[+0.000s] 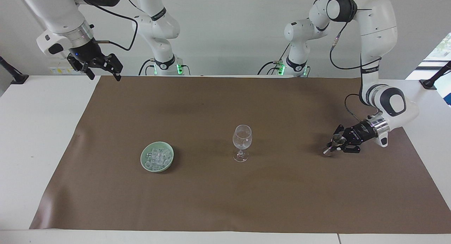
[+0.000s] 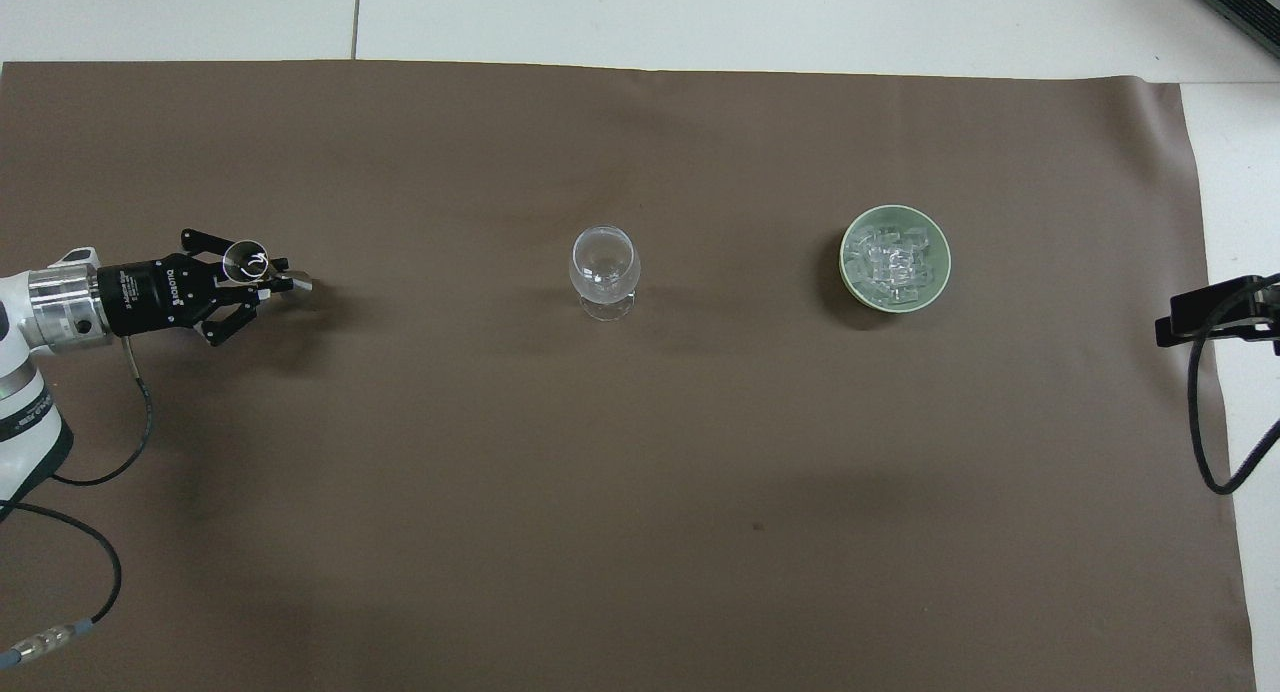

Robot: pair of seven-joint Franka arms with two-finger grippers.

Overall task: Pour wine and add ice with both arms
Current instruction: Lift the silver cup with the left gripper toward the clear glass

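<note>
A clear, empty-looking wine glass stands upright mid-cloth. The ice is heaped in a pale green dish beside the glass, toward the right arm's end. My left gripper lies low over the cloth at the left arm's end, shut on a small tilted metal jigger. My right gripper waits open and raised above the cloth's edge at the right arm's end. Wine is out of view.
A brown cloth covers most of the white table. My two white arms stand at the robots' edge. A black clamp sits at the table's corner by the left arm.
</note>
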